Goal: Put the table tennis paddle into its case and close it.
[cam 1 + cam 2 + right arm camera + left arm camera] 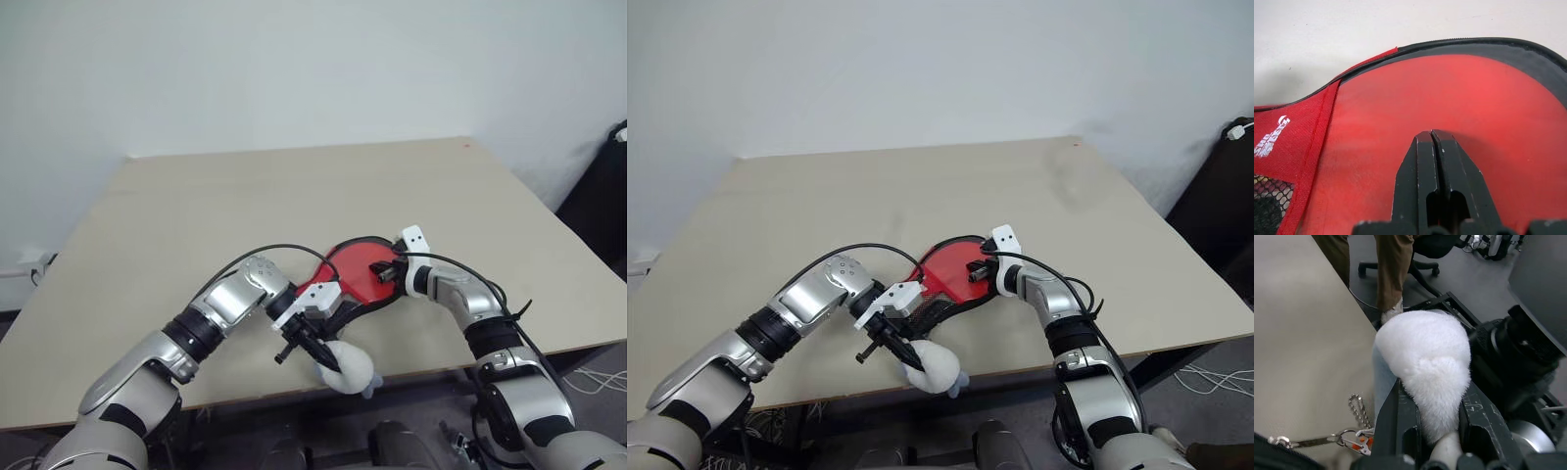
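- Beige table (196, 225) fills mid-frame beneath a plain white wall (294, 69).
- Left gripper (318, 354), lower centre at the near table edge, is clamped on a white fluffy ball (351, 370).
- Right gripper (384, 271), fingers together, presses on the table tennis paddle (355, 271).
- That red paddle lies in the open case (1283, 142), right of centre.
- Chair base and a person's trouser leg (1393, 269) stand on grey floor.

A beige table (245, 225) stands against a plain white wall (294, 69). White cables (598, 377) lie on the grey floor (588, 362) to the right; an office chair base (1396, 269) stands nearby.
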Controlling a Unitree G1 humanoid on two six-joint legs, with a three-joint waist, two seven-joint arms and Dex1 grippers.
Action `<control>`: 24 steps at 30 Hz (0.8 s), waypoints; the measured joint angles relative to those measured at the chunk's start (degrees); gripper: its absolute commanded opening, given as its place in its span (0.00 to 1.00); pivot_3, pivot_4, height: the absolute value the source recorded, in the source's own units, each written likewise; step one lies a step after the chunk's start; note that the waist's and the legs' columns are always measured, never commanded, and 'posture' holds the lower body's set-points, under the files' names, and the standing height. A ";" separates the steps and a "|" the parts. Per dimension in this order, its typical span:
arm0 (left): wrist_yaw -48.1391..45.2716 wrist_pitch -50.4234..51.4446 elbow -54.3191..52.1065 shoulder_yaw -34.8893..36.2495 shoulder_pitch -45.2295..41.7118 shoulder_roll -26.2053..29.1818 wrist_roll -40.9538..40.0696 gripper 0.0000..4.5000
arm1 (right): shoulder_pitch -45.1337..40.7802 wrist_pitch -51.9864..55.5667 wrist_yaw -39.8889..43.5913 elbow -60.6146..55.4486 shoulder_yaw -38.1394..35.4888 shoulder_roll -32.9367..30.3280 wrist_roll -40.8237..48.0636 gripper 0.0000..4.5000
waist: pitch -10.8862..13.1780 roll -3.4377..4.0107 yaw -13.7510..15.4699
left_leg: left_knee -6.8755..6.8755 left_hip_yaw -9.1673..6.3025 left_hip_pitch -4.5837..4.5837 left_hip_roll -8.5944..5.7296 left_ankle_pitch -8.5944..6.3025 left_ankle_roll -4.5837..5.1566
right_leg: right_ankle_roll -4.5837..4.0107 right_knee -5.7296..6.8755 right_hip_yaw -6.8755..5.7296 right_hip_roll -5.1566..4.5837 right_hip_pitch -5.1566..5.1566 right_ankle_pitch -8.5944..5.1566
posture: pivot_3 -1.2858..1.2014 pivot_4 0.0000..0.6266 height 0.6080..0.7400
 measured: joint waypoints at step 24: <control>-0.81 -6.02 5.62 -9.99 -6.52 6.89 -3.89 0.09 | 0.16 -0.18 1.01 0.00 0.59 0.32 -0.46 0.00 | 0.01 0.01 -0.07 | 0.00 -0.20 0.12 0.31 0.02 0.04 | -0.17 0.17 0.16 0.59 -0.03 -0.08 | 0.52 0.00 1.00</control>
